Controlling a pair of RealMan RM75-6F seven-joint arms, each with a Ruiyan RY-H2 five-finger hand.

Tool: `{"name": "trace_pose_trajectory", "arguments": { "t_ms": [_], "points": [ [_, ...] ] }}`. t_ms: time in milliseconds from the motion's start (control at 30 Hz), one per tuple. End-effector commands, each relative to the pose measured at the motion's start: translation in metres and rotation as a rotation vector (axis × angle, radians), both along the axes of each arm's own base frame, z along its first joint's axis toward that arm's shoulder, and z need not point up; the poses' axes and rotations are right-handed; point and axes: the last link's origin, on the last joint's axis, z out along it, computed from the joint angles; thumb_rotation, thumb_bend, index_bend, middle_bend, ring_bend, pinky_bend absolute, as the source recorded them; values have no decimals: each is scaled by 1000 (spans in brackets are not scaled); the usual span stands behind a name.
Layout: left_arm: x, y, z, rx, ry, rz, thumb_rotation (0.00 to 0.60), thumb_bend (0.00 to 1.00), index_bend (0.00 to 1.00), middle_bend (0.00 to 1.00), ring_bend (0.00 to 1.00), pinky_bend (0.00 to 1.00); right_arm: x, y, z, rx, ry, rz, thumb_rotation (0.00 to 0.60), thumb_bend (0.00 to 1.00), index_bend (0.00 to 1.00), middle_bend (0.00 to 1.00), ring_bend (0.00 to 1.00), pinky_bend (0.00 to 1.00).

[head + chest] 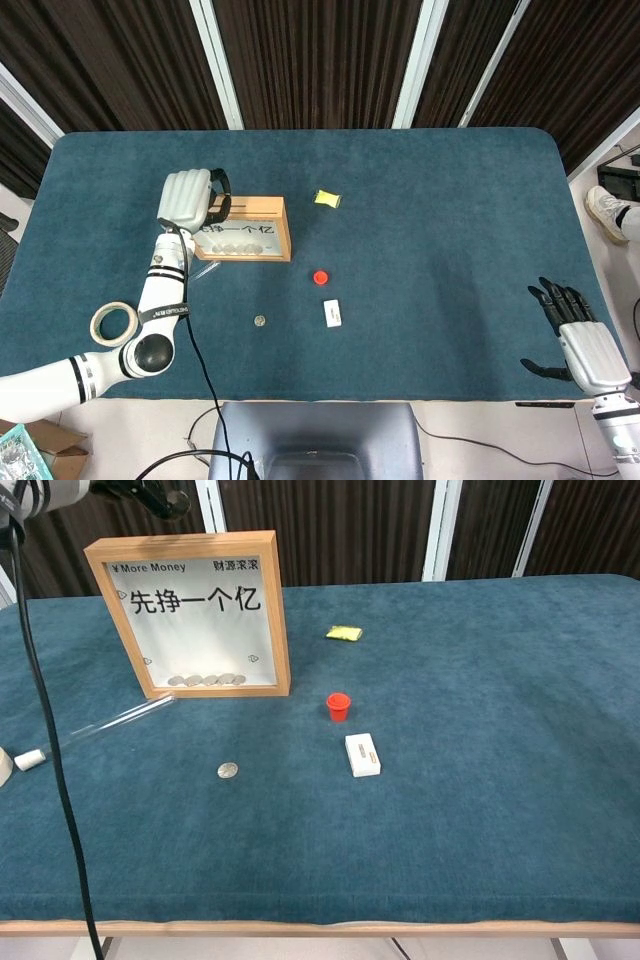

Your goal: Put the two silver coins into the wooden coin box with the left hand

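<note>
Head view is showing the left hand (pixel 187 197) hovering over the left end of the wooden coin box (pixel 243 231), its back turned toward the camera; whether its fingers are pinching a coin cannot be told from either view. The box is standing upright on the blue worktop (pixel 450 200). Chest view is showing a row of silver coins lying along the bottom of the box's glazed front (pixel 207 680). One silver coin (pixel 228 770) is lying flat on the worktop, well in front of the box and apart from it. A red cap (pixel 339 706) is sitting to the right of the box, with a small white block (pixel 362 754) lying just in front of it. A yellow packet (pixel 344 633) is resting farther back. A clear tube (pixel 115 720) is lying at a slant near the box's lower left corner. A roll of tape (pixel 114 323) is lying beside the left arm. The right hand (pixel 580 335) is resting at the near right corner of the worktop, fingers spread and holding nothing.
</note>
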Motion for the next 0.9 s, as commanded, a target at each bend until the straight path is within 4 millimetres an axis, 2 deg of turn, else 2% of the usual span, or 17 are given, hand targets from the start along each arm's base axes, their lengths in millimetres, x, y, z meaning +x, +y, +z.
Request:
{"name": "trace_pose_trajectory", "arguments": {
  "t_ms": [33,533,900],
  "points": [
    [-2,1,-3,-11,5,6,600,685,624,1000,1000,1000,0,0,0,0,0,-1,600,121,0,0,0,0],
    [-5,0,-15,-25,45,-2,600,665,623,1000,1000,1000,-2,4,7,-21,-6,-5,600,121,0,0,0,0],
    [-10,3,-14,-23,44,8,600,655,622,1000,1000,1000,-3,3,8,-24,-4,-12,600,121,0,0,0,0]
  ]
}}
